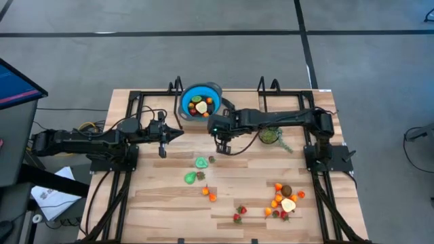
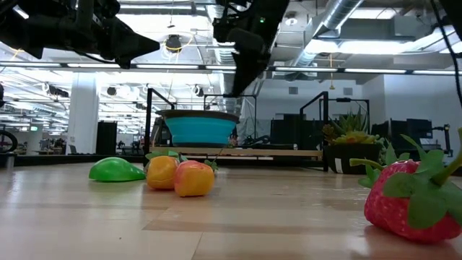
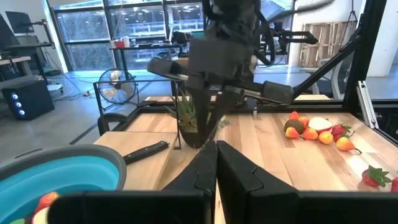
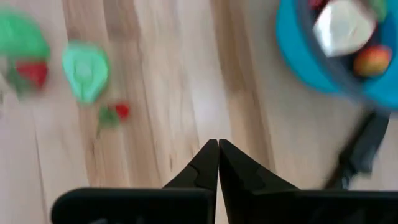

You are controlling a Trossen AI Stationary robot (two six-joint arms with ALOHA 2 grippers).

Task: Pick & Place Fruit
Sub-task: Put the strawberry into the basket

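High view shows a wooden table (image 1: pixel 163 203) with two dark arms over it. A blue bowl (image 1: pixel 201 101) sits by the back edge, and some fruit is already inside. The right gripper (image 1: pixel 222 147) hangs just in front of the bowl, jaws shut together, holding nothing. The left gripper (image 1: pixel 178 133) waits near the bowl's left side, jaws shut too. A green pear (image 1: pixel 190 177) and a cut pear half lie mid-table. More small fruit (image 1: pixel 285 200) sits near the front right corner, with a strawberry (image 1: pixel 239 215) close by.
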